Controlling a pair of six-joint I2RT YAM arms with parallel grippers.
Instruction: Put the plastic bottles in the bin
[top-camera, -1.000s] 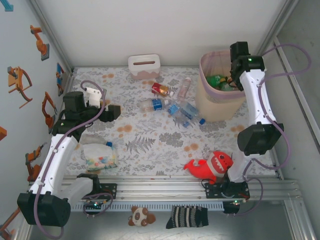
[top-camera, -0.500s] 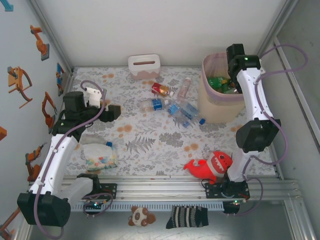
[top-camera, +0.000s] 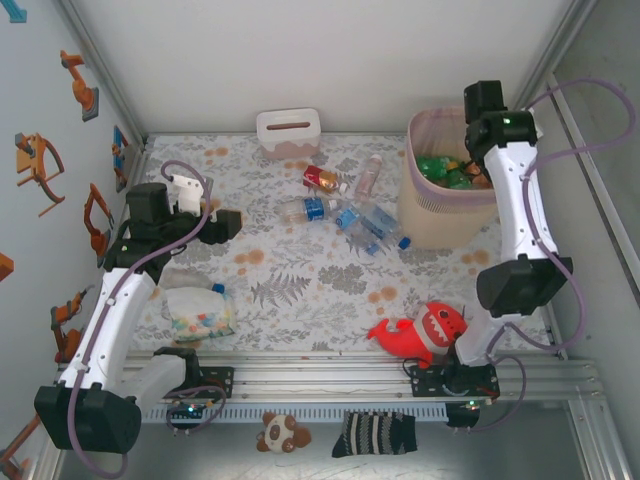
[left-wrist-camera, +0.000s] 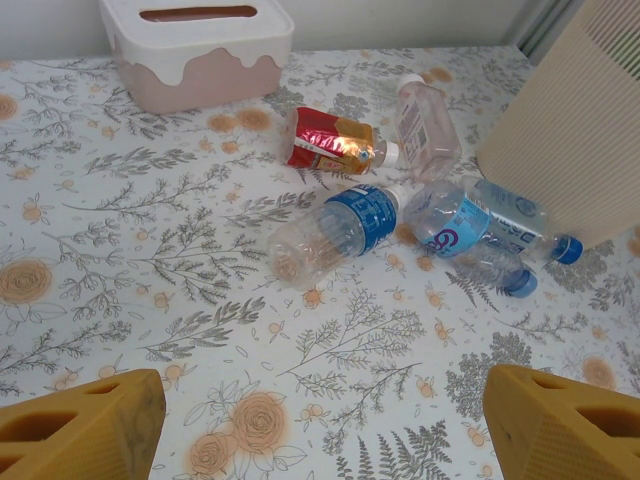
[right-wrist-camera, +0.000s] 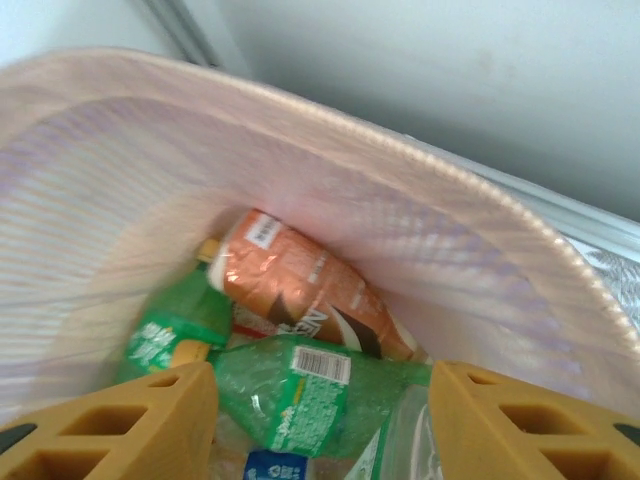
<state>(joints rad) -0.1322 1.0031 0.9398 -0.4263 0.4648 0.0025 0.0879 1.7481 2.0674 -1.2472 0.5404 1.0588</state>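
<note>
Several plastic bottles lie on the flowered table: a red-labelled one (top-camera: 322, 179) (left-wrist-camera: 335, 143), a pinkish clear one (top-camera: 369, 175) (left-wrist-camera: 425, 125), a blue-labelled one (top-camera: 307, 209) (left-wrist-camera: 335, 230), and clear blue-capped ones (top-camera: 372, 226) (left-wrist-camera: 470, 225) against the bin. The cream bin (top-camera: 445, 205) (left-wrist-camera: 570, 130) with its pink liner (right-wrist-camera: 400, 150) holds green bottles (top-camera: 440, 167) (right-wrist-camera: 310, 400) and a copper one (right-wrist-camera: 310, 285). My right gripper (top-camera: 474, 152) (right-wrist-camera: 320, 420) hangs open over the bin's mouth, with nothing between its fingers. My left gripper (top-camera: 228, 225) (left-wrist-camera: 320, 420) is open, well above the table and left of the bottles.
A white box with a slot (top-camera: 288, 132) (left-wrist-camera: 195, 50) stands at the back. A clear bag of pastel bits (top-camera: 198, 310) lies front left under my left arm. A red plush shark (top-camera: 425, 332) lies front right near the rail.
My right arm has swung a little to the right above the bin, and the bin sits slightly further right. The left arm and the bottles on the table have not moved.
</note>
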